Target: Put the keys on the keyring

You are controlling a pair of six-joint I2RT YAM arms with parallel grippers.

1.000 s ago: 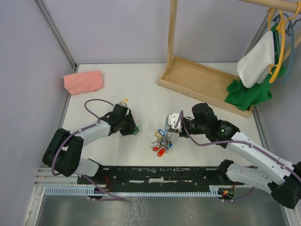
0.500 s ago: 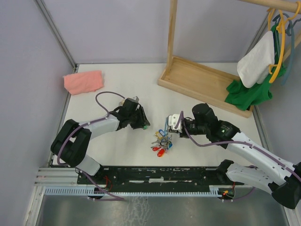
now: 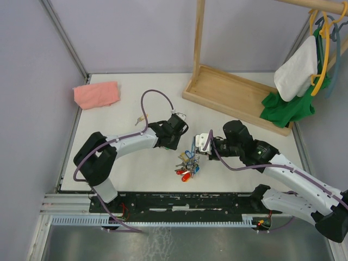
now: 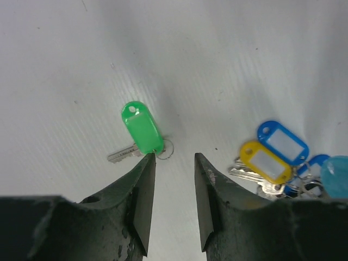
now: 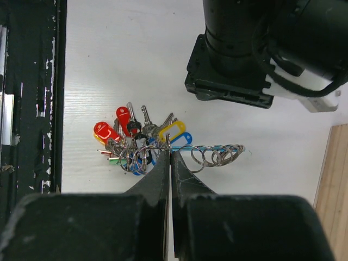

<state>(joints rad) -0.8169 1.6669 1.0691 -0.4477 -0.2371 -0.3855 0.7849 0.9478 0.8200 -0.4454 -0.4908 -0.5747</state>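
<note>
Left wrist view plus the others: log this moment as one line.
left gripper: open, beside green key | right gripper: shut on keyring | green key: not yet on keyring

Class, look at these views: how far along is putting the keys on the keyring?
Done: neither key is threaded. In hand: the right gripper is shut on the keyring; the open left gripper hovers with the green key lying loose at one fingertip. Left: thread it, then the tan key lying farther back.
</note>
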